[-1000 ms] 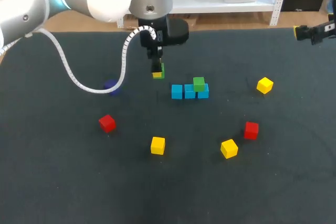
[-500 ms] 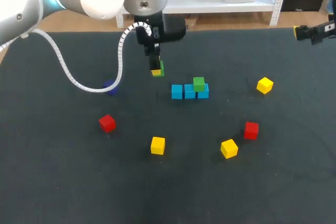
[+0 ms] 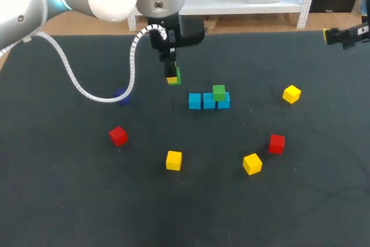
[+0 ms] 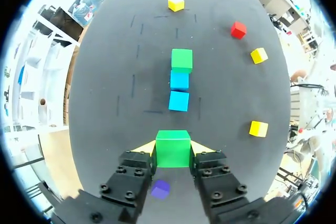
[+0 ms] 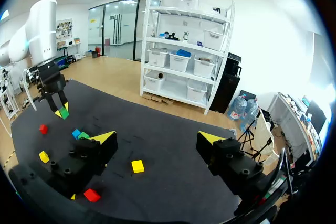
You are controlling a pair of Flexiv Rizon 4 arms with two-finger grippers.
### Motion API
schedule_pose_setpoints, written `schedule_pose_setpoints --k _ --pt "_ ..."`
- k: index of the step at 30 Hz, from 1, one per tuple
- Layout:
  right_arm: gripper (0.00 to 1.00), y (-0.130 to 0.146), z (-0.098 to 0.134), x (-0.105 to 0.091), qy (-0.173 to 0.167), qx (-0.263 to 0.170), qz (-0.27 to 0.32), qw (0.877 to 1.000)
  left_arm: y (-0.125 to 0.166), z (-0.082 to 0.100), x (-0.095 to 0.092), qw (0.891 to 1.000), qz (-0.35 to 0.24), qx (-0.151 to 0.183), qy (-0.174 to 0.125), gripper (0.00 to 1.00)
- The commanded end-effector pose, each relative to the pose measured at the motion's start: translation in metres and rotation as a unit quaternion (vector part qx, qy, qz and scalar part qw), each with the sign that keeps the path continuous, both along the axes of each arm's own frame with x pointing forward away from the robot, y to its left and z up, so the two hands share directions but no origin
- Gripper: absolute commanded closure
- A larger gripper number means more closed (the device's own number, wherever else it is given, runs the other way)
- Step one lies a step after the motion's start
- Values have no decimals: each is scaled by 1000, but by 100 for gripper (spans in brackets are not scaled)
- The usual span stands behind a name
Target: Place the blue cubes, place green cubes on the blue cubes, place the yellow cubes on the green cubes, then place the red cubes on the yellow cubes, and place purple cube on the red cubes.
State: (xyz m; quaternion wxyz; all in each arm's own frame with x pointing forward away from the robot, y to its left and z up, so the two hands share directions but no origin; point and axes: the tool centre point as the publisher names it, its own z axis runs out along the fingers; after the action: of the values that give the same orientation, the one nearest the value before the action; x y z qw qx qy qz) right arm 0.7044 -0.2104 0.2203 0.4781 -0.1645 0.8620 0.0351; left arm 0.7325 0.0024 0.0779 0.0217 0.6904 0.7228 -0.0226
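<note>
My left gripper (image 3: 171, 76) is shut on a green cube (image 3: 175, 77), held above the table just left of and behind a row of three blue cubes (image 3: 208, 101). A second green cube (image 3: 218, 92) sits on the row's right end. In the left wrist view the held green cube (image 4: 172, 148) is between the yellow tips, with the blue cubes (image 4: 178, 100) and the stacked green cube (image 4: 181, 60) ahead. The purple cube (image 3: 121, 95) lies to the left, partly behind the arm's cable. My right gripper (image 5: 157, 140) is open and empty at the table's far right edge (image 3: 341, 36).
Loose on the mat are three yellow cubes (image 3: 291, 93) (image 3: 173, 160) (image 3: 252, 163) and two red cubes (image 3: 118, 136) (image 3: 276, 143). The left arm's white cable (image 3: 87, 88) hangs over the mat's left side.
My left gripper rose slightly with the green cube a second ago, then stayed still. Nothing else has moved.
</note>
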Motion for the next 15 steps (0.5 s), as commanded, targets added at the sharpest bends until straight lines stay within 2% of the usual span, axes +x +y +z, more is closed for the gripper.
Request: schedule_pose_setpoints --k 1,9,10,15 --pt "0 -1 -4 1 -19 9 4 1000 2 0 0 1000 2 2 -2 100" --pt "0 -1 -4 1 -19 9 4 1000 -6 2 0 1000 0 9 -5 100" --pt "0 -1 -4 1 -19 9 4 1000 -7 2 0 1000 -1 17 2 100" --pt "0 -1 -4 1 -19 9 4 1000 -15 -2 -3 999 -4 21 28 100"
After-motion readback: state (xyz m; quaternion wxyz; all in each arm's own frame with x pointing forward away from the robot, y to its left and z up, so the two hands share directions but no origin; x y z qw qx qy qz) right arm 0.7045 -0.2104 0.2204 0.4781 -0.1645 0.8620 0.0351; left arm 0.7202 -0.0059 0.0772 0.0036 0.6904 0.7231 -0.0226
